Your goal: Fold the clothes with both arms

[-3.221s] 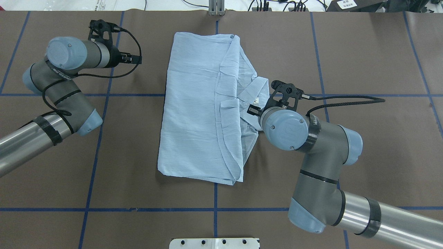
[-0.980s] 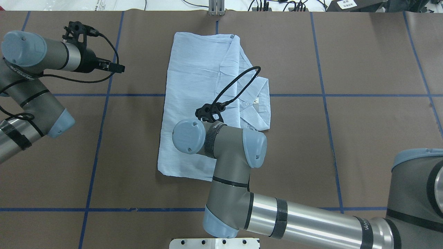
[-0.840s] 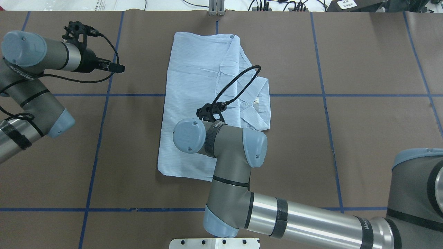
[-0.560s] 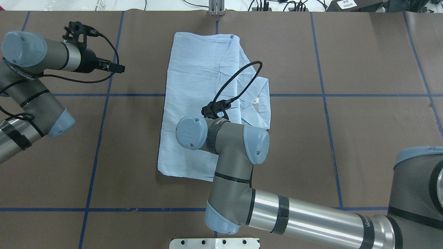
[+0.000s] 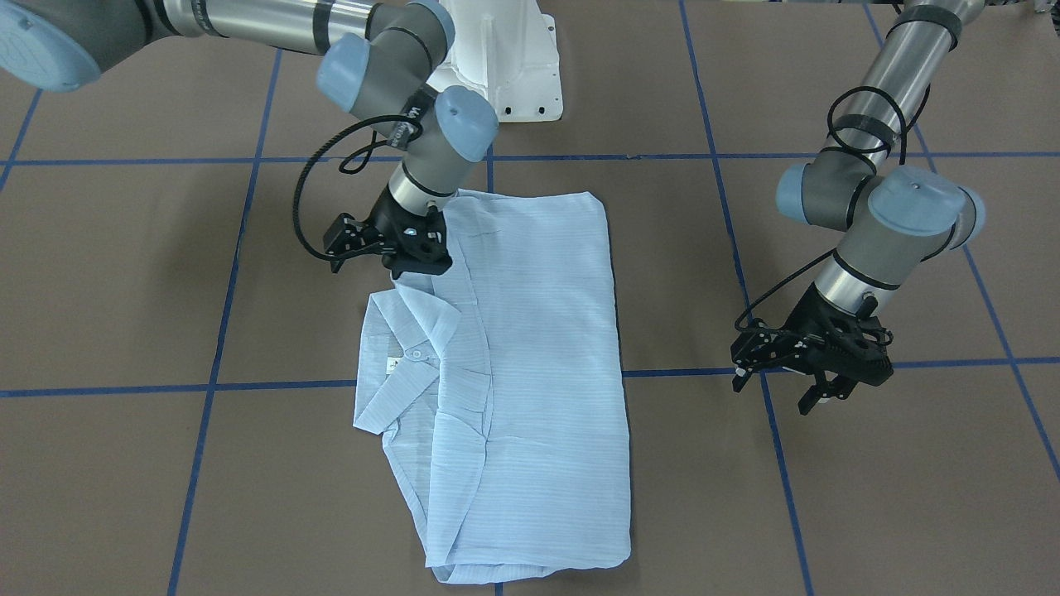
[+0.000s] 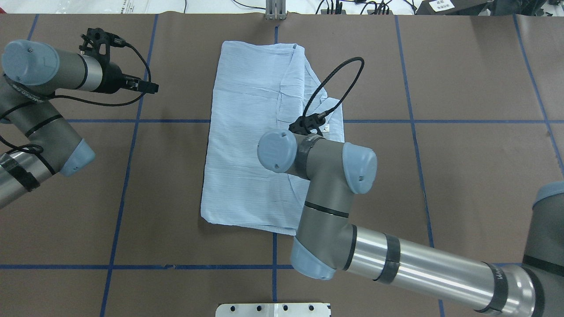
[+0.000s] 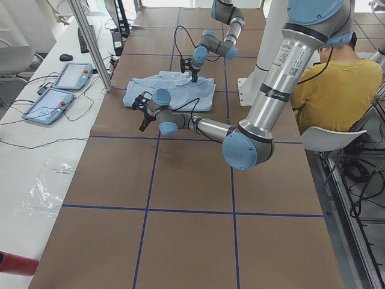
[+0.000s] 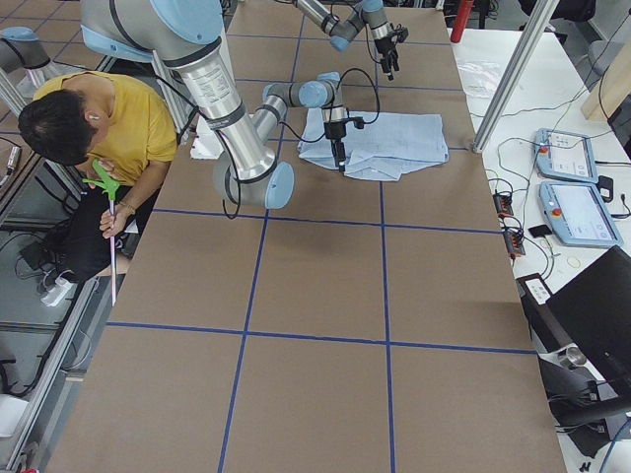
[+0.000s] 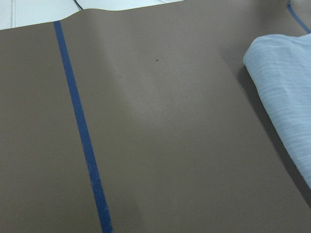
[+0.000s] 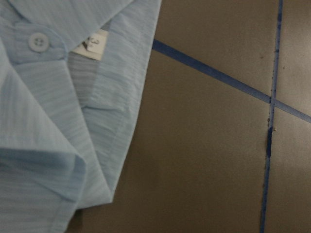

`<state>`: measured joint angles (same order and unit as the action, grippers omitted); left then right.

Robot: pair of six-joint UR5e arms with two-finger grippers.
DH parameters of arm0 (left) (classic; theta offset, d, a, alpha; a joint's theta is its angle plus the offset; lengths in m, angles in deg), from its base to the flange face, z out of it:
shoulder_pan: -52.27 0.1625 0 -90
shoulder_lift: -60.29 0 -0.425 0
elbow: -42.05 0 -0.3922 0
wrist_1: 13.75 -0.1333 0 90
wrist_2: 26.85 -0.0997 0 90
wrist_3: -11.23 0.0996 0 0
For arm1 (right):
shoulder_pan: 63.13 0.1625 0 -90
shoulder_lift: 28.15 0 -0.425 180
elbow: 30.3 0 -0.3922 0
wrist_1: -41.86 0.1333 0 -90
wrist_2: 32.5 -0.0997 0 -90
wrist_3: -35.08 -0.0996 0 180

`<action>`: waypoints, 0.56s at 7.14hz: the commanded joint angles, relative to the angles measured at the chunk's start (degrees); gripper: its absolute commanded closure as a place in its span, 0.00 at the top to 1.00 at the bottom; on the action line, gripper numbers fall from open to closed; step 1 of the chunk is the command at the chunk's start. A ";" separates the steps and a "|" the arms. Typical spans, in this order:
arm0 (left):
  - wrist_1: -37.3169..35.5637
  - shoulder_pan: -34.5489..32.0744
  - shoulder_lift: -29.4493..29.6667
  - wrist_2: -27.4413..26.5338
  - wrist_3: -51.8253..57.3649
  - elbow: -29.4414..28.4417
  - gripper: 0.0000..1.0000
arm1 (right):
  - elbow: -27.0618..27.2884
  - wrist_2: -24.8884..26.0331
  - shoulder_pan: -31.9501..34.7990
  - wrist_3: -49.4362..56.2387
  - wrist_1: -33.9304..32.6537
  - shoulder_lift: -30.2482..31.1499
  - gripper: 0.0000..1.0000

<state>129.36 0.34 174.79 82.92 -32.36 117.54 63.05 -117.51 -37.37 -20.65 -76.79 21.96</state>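
The shirt (image 5: 538, 372) lies folded mid-frame on the desk (image 5: 828, 513), collar left in the front view. My right end effector (image 5: 418, 263) sits at its upper-left edge, the left end effector (image 5: 820, 396) over desk at right; both are open and empty. Overhead, the right arm (image 6: 335, 189) covers the shirt's lower right.

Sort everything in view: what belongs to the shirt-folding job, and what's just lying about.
Job: shirt; right gripper; left gripper.
Lying about: teach pendants; plastic bag; seated person; white pedestal base.
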 commanded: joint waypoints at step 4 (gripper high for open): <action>0.07 0.07 -0.42 0.00 0.00 0.00 1.00 | 7.55 -1.30 0.10 -4.72 16.26 4.47 1.00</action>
<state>129.42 0.37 174.41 82.92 -32.36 117.54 70.75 -118.02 -36.20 -22.44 -68.66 26.87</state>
